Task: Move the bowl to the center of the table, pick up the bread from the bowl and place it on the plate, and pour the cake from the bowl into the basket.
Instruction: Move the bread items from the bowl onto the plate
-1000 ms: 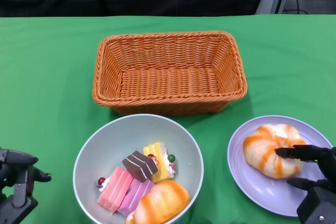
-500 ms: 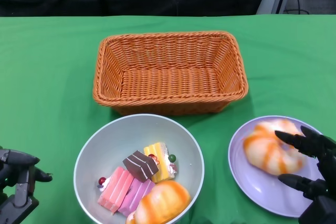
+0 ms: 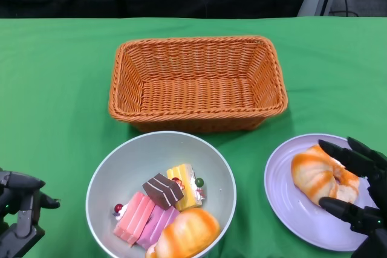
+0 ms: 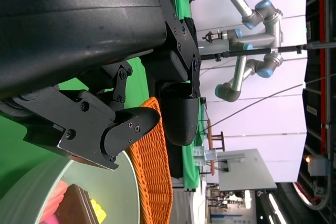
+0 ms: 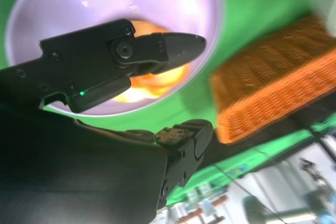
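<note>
Black fingers of the robot's right hand spread open over the orange-striped bread roll, which lies on the lilac round plate, seemingly released. The left hand waits at the tabletop's near edge, fingers loosely curled, holding nothing. A second glazed roll sits with the pastel and chocolate cake slices in the pale grey bowl before the orange wicker basket. The risk: a careless reach for that roll could scatter cake or shove the bowl.
</note>
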Robot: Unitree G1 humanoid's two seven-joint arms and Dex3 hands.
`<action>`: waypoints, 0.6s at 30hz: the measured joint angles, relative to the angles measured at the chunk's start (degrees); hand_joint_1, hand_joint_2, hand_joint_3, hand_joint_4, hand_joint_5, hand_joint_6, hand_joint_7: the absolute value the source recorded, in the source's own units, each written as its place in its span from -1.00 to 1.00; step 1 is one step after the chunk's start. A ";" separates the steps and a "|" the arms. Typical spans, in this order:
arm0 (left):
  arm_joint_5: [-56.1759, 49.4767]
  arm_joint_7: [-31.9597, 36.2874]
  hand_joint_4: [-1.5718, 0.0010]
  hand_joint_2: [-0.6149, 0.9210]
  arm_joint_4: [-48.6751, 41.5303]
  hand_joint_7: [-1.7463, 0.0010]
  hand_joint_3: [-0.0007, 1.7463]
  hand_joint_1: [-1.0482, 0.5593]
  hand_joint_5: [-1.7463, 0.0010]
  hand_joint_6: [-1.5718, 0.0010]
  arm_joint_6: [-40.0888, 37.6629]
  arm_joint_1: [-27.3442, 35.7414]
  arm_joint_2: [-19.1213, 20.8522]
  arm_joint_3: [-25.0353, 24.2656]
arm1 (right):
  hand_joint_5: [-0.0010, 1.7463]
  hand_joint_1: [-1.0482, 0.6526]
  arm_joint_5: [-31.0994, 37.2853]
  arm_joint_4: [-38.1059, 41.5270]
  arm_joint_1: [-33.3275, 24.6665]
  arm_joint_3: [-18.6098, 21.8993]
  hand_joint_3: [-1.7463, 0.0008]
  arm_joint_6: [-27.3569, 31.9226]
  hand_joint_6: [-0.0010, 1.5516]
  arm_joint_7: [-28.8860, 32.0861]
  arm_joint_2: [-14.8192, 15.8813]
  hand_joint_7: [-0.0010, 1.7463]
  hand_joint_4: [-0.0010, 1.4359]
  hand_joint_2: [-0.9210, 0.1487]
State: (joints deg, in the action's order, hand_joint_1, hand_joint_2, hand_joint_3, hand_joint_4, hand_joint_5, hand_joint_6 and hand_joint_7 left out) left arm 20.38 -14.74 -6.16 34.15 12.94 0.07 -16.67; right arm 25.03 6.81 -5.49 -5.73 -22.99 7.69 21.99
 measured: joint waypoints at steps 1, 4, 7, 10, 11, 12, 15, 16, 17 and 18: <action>0.01 -0.11 -0.02 0.66 -0.06 -0.37 0.04 0.24 -0.64 -0.03 0.00 -0.21 -0.01 0.00 | -0.93 -0.85 -0.70 -2.09 -0.58 0.12 0.47 0.46 -0.40 -0.58 -0.43 -0.96 -0.69 -1.00; -0.03 -0.11 -0.02 0.65 -0.12 -0.38 0.04 0.23 -0.64 -0.02 0.06 -0.49 -0.04 0.00 | -0.91 -0.86 -2.04 -5.80 -2.07 0.37 0.49 1.26 -0.42 -1.23 -1.69 -0.98 -0.62 -1.00; -0.14 -0.11 -0.02 0.66 -0.22 -0.37 0.04 0.23 -0.64 -0.01 0.19 -0.47 -0.05 0.01 | -0.88 -0.80 -4.17 -7.63 -2.87 0.59 0.56 0.42 -0.42 -1.97 -2.50 -0.99 -0.48 -1.00; -0.15 -0.12 -0.02 0.67 -0.23 -0.38 0.03 0.23 -0.64 -0.01 0.31 -0.46 -0.05 0.10 | -0.88 -0.79 -6.57 -9.23 -3.00 0.62 0.60 -2.71 -0.42 -3.18 -2.87 -0.99 -0.43 -1.00; -0.15 -0.12 -0.02 0.68 -0.23 -0.38 0.03 0.23 -0.64 -0.01 0.32 -0.46 -0.05 0.14 | -0.88 -0.79 -6.88 -9.55 -3.00 0.66 0.60 -3.24 -0.42 -3.47 -2.92 -0.99 -0.42 -1.00; -0.10 -0.15 -0.01 0.67 -0.23 -0.37 0.02 0.22 -0.63 -0.01 0.32 -0.45 -0.07 0.18 | -0.85 -0.78 -7.78 -9.71 -3.00 0.67 0.67 -3.35 -0.37 -4.12 -3.03 -0.97 -0.32 -1.00; -0.10 -0.16 -0.01 0.67 -0.22 -0.37 0.01 0.22 -0.63 -0.01 0.33 -0.40 -0.44 0.52 | -0.83 -0.72 -10.33 -9.97 -2.81 0.08 0.79 -5.98 -0.33 -6.50 -3.32 -0.97 -0.16 -1.00; -0.11 -0.17 -0.01 0.67 -0.22 -0.37 0.01 0.22 -0.63 -0.01 0.33 -0.37 -0.60 0.74 | -0.83 -0.71 -10.34 -9.95 -2.60 -0.21 0.81 -7.55 -0.33 -7.15 -3.32 -0.97 -0.14 -1.00; -0.11 -0.20 -0.01 0.66 -0.22 -0.37 0.00 0.22 -0.63 -0.01 0.33 -0.34 -0.72 0.98 | -0.83 -0.71 -10.34 -9.93 -2.31 -0.35 0.82 -8.83 -0.32 -7.63 -3.32 -0.97 -0.13 -1.00; -0.11 -0.36 -0.01 0.66 -0.22 -0.37 0.01 0.22 -0.63 -0.01 0.33 -0.29 -0.80 1.12 | -0.83 -0.72 -10.34 -9.90 -1.95 -0.37 0.83 -9.74 -0.31 -7.86 -3.32 -0.97 -0.10 -1.00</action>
State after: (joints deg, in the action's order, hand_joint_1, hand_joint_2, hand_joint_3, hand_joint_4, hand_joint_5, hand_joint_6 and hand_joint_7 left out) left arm 20.27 -15.11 -6.38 34.48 12.64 -0.73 -15.55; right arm 14.69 -3.09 -7.44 -6.10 -32.74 -0.17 18.67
